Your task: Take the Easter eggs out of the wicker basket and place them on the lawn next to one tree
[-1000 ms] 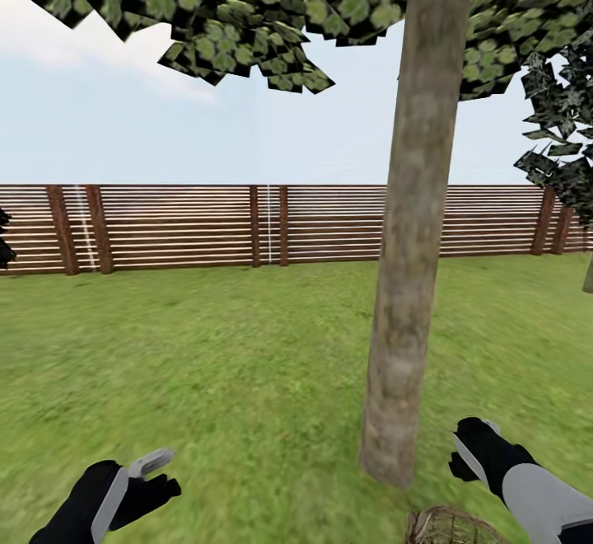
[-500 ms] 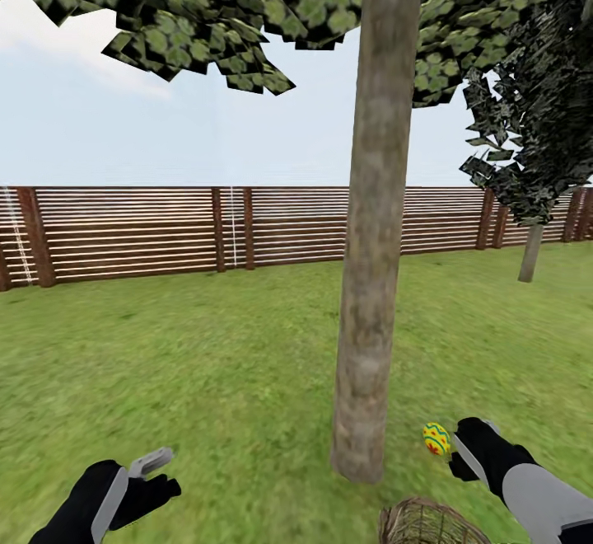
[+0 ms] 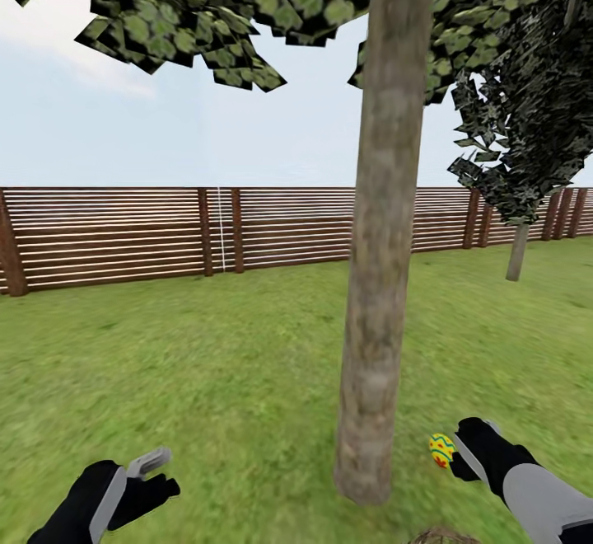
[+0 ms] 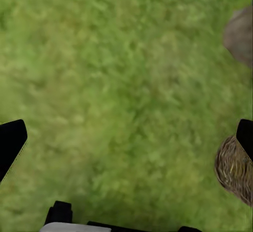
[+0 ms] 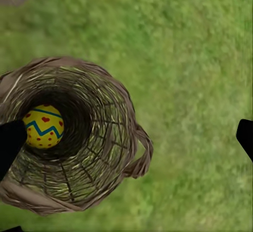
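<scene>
Egg [image 5: 44,126] deep in wicker basket [image 5: 113,153]: small, smooth, likely slippery, grip round middle. Right gripper [image 5: 126,137] wide open, empty; left gripper [image 4: 126,137] likewise, over lawn [image 4: 116,84].

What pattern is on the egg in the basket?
Yellow egg with red dots and a blue-green zigzag band; right wrist view shows it best.

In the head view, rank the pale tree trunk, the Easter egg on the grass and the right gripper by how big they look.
1. pale tree trunk, by far the largest.
2. right gripper, though it sits nearer the camera, so its rank is inflated.
3. Easter egg, smallest.
</scene>
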`<state>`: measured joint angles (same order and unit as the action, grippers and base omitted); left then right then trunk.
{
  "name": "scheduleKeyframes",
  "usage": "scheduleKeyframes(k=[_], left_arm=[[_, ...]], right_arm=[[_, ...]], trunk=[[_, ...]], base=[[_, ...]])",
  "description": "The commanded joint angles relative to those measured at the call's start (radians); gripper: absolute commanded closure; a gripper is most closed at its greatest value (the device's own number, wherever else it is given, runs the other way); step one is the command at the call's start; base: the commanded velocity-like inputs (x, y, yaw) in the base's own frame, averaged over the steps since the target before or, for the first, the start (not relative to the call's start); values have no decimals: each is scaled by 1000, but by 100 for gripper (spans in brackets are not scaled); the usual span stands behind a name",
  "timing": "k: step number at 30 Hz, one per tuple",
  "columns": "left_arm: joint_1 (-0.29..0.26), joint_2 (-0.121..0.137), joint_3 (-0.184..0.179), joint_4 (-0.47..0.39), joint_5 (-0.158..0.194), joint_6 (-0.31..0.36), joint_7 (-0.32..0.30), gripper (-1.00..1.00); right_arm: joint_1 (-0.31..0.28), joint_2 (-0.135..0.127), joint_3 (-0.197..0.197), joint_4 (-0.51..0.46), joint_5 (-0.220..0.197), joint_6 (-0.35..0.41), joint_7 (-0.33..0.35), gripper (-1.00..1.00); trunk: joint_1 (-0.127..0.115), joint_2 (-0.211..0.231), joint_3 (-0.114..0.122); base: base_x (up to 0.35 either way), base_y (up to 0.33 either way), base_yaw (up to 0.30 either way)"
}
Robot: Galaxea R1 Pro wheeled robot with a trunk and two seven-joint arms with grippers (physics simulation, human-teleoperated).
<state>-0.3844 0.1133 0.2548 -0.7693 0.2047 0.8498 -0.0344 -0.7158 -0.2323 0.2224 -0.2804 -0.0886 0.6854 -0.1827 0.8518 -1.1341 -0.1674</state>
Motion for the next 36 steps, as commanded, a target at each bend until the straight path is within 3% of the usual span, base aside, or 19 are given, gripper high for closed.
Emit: scheduleKeyframes(k=[1, 7, 9, 11, 12, 14, 15, 21, 36], left_arm=[[-1, 3, 4, -1, 1, 5, -4, -100], [-1, 38, 8, -47, 0, -1, -3, -100], [-1, 41, 7, -74, 0, -41, -1, -100], [-1, 42, 9, -94, -1, -273, 8, -100], [-1, 43, 9, -97, -1, -353, 11, -100], [-1, 41, 9, -106, 0, -453, 18, -100], [-1, 39, 9, -106, 1, -472, 25, -100], [-34, 29, 1, -101, 0, -497, 100, -100], [-44, 19, 0, -105, 1, -494, 110, -100]], right_arm=[[-1, 0, 6, -2, -10, 5, -6, -100], [-1, 3, 6, -2, -10, 5, -6, -100], [-1, 4, 6, -2, -10, 5, -6, -100], [-1, 6, 6, -2, -10, 5, -6, -100], [-1, 6, 6, -2, -10, 5, -6, -100], [-1, 7, 6, -2, -10, 5, -6, -100], [-1, 7, 5, -2, -10, 5, -6, -100], [-1, 4, 3, -5, -11, 7, -5, -100], [-1, 8, 3, -6, -11, 8, -4, -100]], trunk=[[1, -1, -1], [1, -1, -1], [1, -1, -1], [1, -1, -1], [1, -1, -1], [1, -1, -1], [1, -1, -1], [1, -1, -1], [1, -1, -1]], base=[[321, 131, -1], [293, 93, 0], [98, 31, 0], [34, 11, 0], [15, 5, 0], [7, 2, 0], [3, 1, 0], [1, 0, 0], [0, 0, 0]])
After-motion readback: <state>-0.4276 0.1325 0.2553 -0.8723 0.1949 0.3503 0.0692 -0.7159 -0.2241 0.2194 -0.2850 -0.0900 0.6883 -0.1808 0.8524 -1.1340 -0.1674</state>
